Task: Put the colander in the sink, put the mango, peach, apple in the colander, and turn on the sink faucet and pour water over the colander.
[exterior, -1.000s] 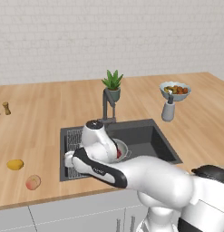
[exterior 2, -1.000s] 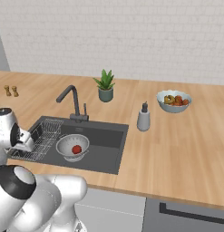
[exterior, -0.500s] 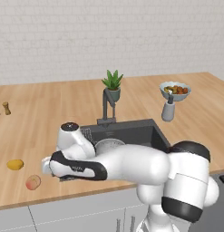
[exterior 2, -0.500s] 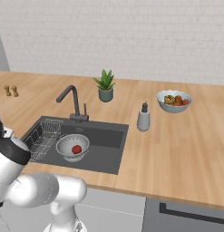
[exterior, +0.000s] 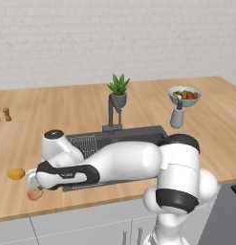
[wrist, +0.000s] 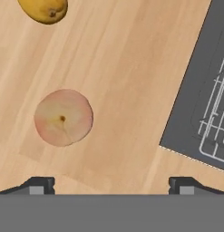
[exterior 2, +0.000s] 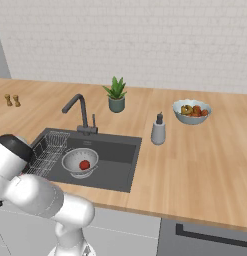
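A pinkish peach (wrist: 63,117) lies on the wooden counter left of the sink (exterior 2: 117,152), with the yellow mango (wrist: 44,9) a little beyond it. My gripper (wrist: 111,186) hovers open over the counter beside the peach, holding nothing. From the left base view the hand sits just above the peach (exterior: 34,194), and the mango (exterior: 16,173) lies to its left. In the sink stands the silvery colander (exterior 2: 80,162) with the red apple (exterior 2: 84,164) inside. The dark sink faucet (exterior 2: 77,107) rises behind the basin; no water runs from it.
A wire rack (wrist: 217,118) lines the sink's left side. A soap dispenser (exterior 2: 158,130), a pale fruit bowl (exterior 2: 191,111) and a potted plant (exterior 2: 116,95) stand behind and right of the sink. Two small shakers (exterior 2: 12,100) stand at the far left.
The arm has swung left from over the sink to the counter beside it, bringing the open gripper near the peach. The colander and apple have not moved.
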### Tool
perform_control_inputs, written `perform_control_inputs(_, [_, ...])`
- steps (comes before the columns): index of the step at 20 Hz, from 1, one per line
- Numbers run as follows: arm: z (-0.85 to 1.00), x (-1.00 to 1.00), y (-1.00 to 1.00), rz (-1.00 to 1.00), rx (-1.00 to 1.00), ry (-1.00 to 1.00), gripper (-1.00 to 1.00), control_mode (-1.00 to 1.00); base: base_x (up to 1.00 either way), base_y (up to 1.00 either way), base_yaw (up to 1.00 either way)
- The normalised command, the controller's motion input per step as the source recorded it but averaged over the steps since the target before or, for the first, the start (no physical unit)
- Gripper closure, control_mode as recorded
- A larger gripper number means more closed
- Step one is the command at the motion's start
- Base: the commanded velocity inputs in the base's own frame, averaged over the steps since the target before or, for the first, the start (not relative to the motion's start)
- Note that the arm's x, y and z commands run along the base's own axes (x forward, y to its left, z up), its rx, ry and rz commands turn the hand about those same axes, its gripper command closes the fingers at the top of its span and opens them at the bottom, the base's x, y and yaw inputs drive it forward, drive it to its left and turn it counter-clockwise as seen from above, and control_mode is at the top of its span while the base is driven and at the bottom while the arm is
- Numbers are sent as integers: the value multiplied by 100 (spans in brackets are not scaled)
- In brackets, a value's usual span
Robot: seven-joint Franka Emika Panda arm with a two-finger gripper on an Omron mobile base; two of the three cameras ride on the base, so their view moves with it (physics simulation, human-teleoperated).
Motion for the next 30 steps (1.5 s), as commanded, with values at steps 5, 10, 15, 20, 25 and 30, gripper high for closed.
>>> perform_control_inputs(5, [0,0,46,4,0,0,-100,-100,0,0,0])
perform_control_inputs(10, [-3,2,32,3,0,0,-100,-100,0,0,0])
perform_control_inputs(15, [-10,9,23,3,0,0,-100,-100,0,0,0])
perform_control_inputs(20, [-16,14,20,3,0,0,-100,-100,0,0,0])
perform_control_inputs(25, [-20,8,8,4,0,0,-100,-100,0,0,0])
perform_control_inputs(30, [-11,0,-6,0,0,0,-100,-100,0,0,0])
